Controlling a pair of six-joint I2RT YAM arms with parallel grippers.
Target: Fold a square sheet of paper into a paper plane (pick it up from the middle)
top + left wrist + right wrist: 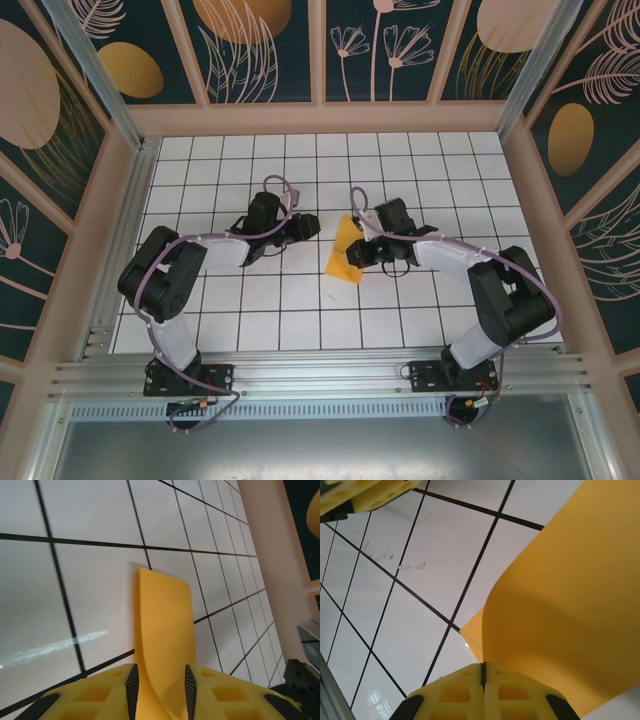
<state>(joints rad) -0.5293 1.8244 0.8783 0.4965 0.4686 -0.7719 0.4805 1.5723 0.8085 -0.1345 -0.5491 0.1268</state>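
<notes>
While right hand [482, 667] pinches sheet [560, 605] edge | left hand [161, 682] parted, straddling sheet

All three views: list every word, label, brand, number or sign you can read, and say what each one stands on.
None: no word, number, label or sign can be read in any view.
The orange paper sheet is blank; the table bears only black grid lines; the wall panels carry plant drawings, no lettering.
</notes>
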